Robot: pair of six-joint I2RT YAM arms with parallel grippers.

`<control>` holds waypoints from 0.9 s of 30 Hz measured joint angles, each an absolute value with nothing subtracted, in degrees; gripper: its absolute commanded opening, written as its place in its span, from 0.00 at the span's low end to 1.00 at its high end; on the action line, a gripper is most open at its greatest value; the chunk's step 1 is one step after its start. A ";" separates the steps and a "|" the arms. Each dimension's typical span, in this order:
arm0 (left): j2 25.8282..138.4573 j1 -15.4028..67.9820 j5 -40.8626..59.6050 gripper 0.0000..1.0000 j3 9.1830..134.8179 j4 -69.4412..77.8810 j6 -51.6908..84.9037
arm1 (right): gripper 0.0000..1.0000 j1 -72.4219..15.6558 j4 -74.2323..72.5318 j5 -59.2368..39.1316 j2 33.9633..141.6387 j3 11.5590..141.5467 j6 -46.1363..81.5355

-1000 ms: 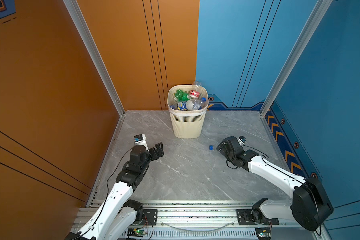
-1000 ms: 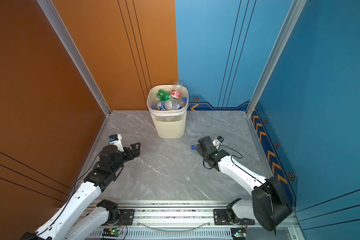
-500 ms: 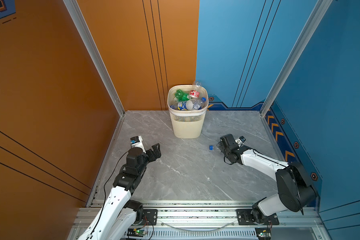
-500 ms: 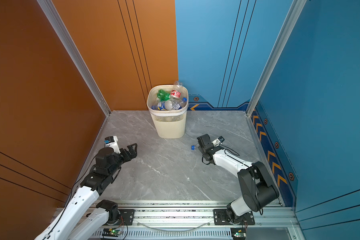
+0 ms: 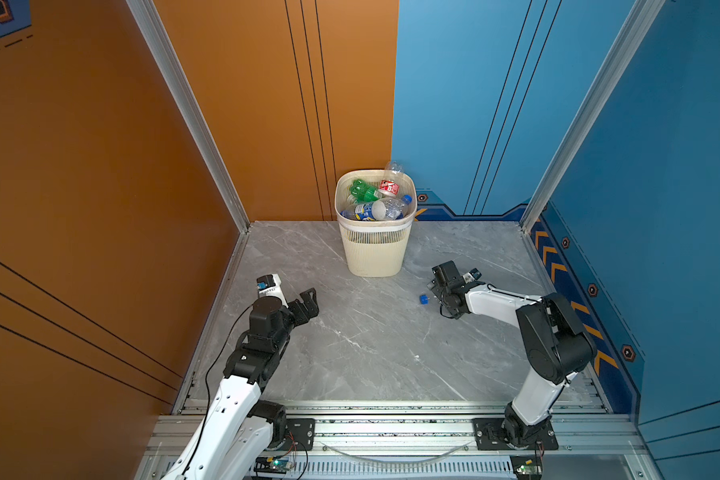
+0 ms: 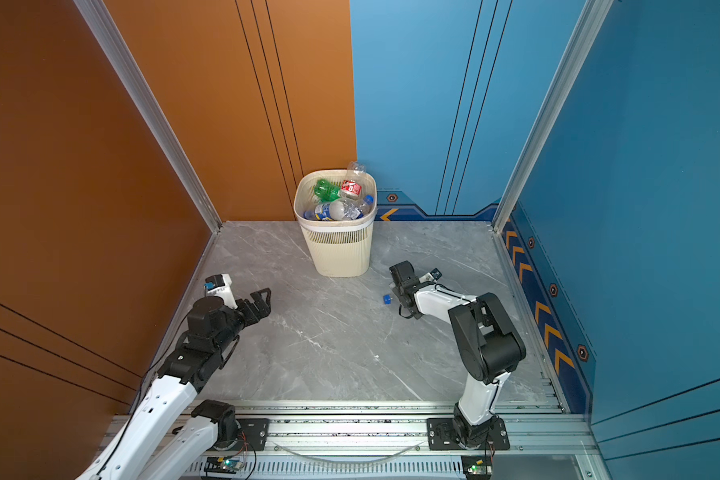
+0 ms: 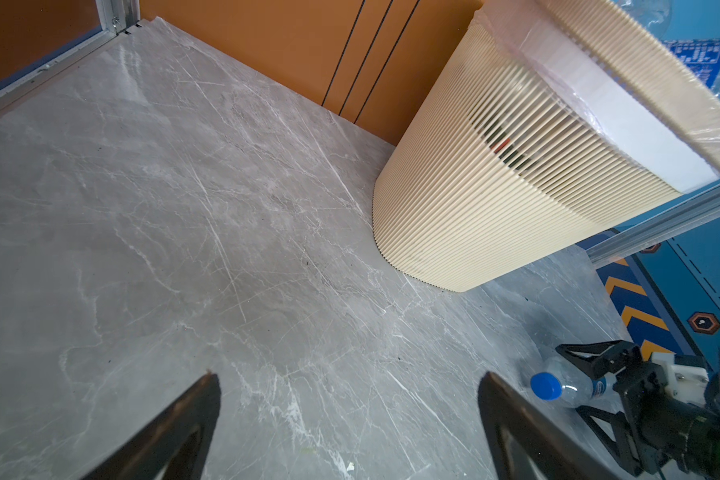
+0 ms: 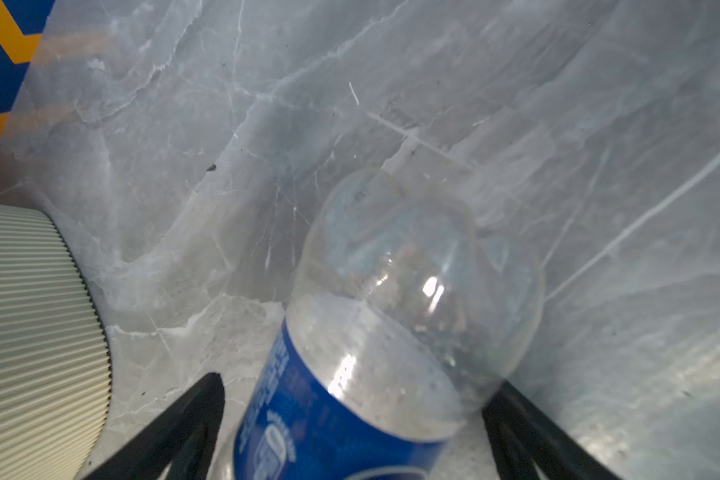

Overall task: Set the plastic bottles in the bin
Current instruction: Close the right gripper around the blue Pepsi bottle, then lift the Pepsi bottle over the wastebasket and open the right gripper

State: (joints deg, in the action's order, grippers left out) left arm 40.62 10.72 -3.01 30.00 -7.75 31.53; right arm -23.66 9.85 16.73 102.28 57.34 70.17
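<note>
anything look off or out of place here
One blue-capped bottle lies on its side on the grey surface, outside the bin, between the open jaws of the right pincer. The bin is heaped: a clear bottle pokes above its rim at the back.

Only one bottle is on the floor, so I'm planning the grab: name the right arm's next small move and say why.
Probably close the right pincer on the bottle: it lies on the floor between the open jaws, with a gap beside one finger, so it isn't gripped yet.
</note>
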 measured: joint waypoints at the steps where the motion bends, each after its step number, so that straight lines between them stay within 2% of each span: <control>1: 40.45 10.61 -2.90 0.98 30.00 -7.99 31.53 | 0.75 -23.66 9.80 16.71 102.63 57.71 70.06; 4: 40.01 10.28 -2.79 0.98 30.00 -8.60 31.57 | 0.65 -23.66 9.50 16.73 103.37 58.59 69.12; 8: 39.66 9.82 -2.48 0.98 29.98 -8.88 32.01 | 0.57 -23.81 9.34 16.75 103.50 58.89 67.42; 13: 39.64 9.63 -2.31 0.98 29.93 -8.91 32.49 | 0.55 -24.82 9.47 17.04 101.75 58.89 64.40; 27: 38.57 8.54 -1.45 0.98 28.08 -9.72 33.98 | 0.52 -30.50 13.43 21.80 85.34 64.77 50.13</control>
State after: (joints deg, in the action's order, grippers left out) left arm 38.57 8.54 -1.45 28.08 -9.72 33.98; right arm -30.50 13.43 21.80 85.34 64.77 50.13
